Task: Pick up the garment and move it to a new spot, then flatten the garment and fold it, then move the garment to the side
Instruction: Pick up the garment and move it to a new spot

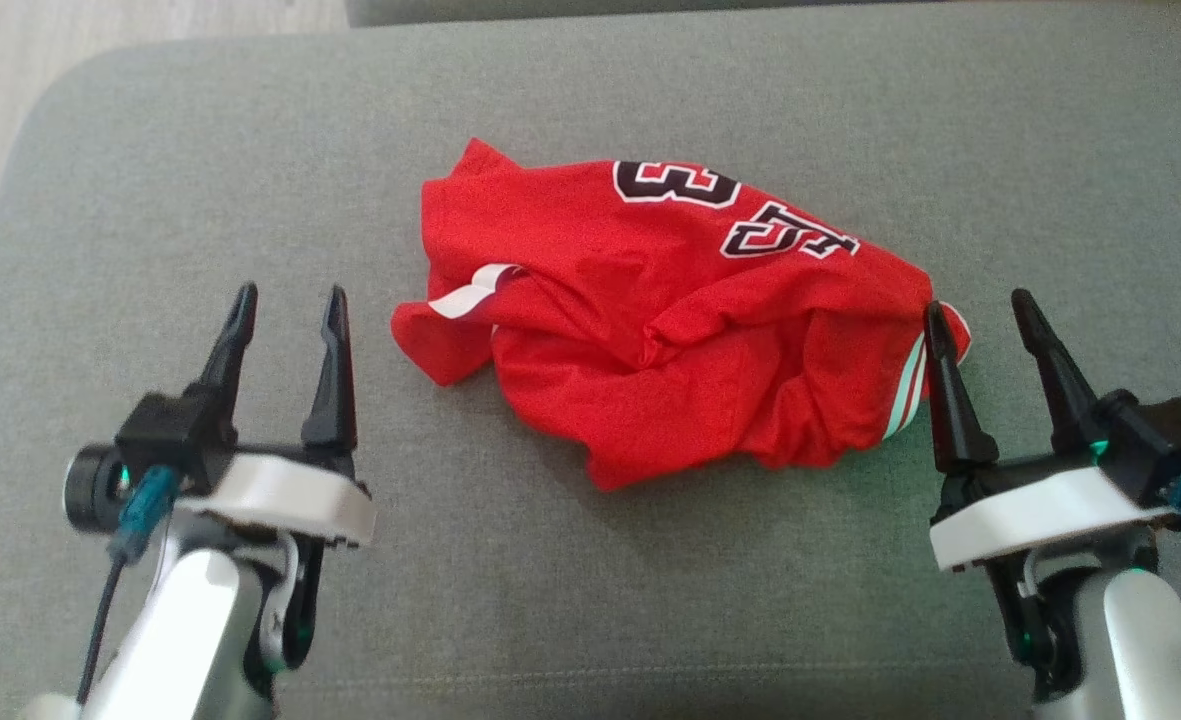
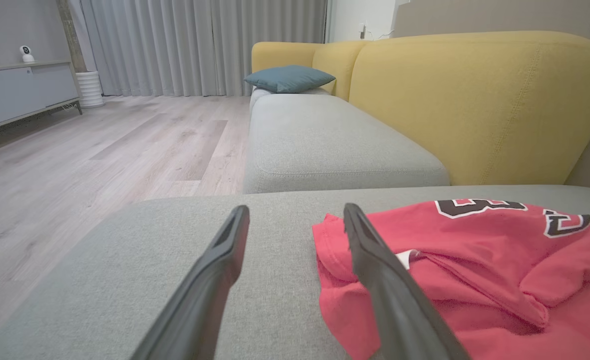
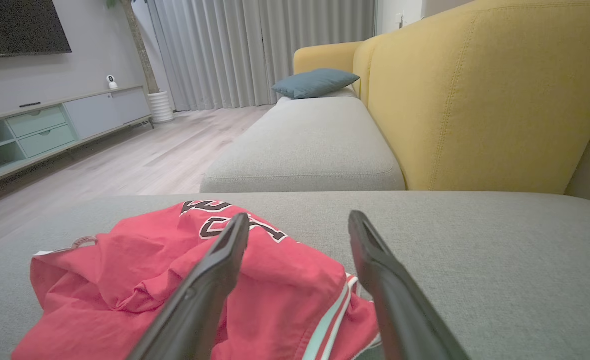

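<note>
A red jersey [image 1: 670, 320] with black-and-white number print lies crumpled in the middle of the grey cushion [image 1: 590, 120]. My left gripper [image 1: 288, 304] stands open to the left of it, a short gap from the garment's left edge [image 2: 334, 250], with nothing between its fingers. My right gripper [image 1: 980, 310] is open at the garment's right end, its left finger [image 1: 942, 370] overlapping the striped hem [image 3: 334, 310] in the head view. In the right wrist view the jersey [image 3: 140, 280] spreads to the left under that finger.
The grey cushion ends in a rounded corner at the upper left, with wood floor [image 1: 10, 90] beyond. The wrist views show a yellow sofa back [image 2: 474, 100], a second grey seat [image 3: 304, 145] with a blue pillow [image 3: 314, 82], curtains and a low cabinet [image 3: 35, 135].
</note>
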